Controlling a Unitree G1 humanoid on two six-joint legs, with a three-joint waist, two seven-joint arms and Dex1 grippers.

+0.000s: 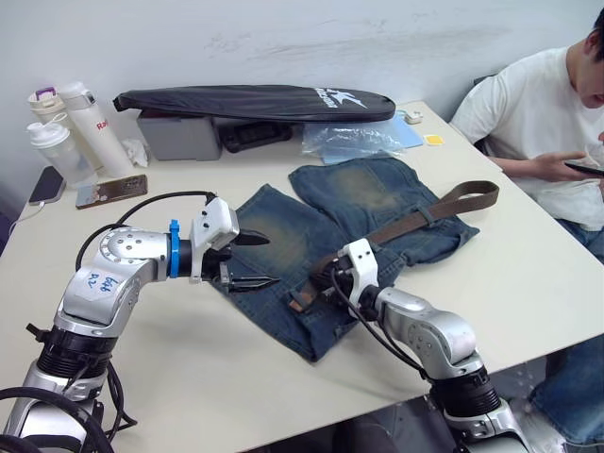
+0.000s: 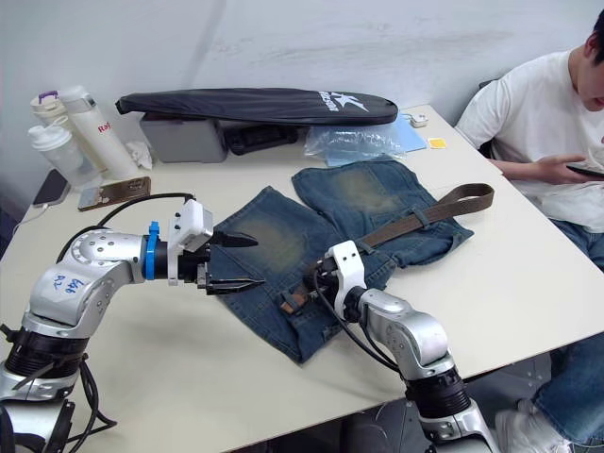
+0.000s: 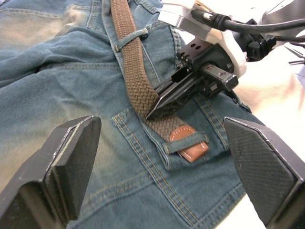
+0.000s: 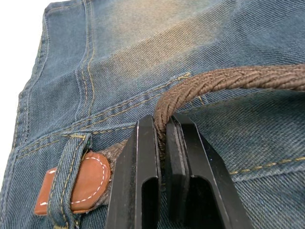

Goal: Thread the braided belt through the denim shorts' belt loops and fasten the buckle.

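The shorts (image 1: 349, 231) lie flat on the worktop (image 1: 236, 377), waistband toward the robot. The belt (image 1: 429, 212) runs along that waistband, its far end curving off the shorts' edge toward the seated person (image 1: 547, 113). Its tan leather tip (image 4: 78, 183) has passed under one belt loop (image 4: 66, 181) and pokes out just beyond it; another loop (image 3: 131, 38) crosses the belt farther along.

The right claw (image 4: 162, 157) is closed on the belt, pinching the braid on edge just beside the loop holding the tip, so the strap bows up from the denim there. The left claw (image 1: 247, 260) hovers over the shorts' leg next to the tip, jaws spread wide and gripping nothing.

Beyond the shorts lie a long black bag (image 1: 255, 102) and a clear plastic bag (image 1: 354, 142).
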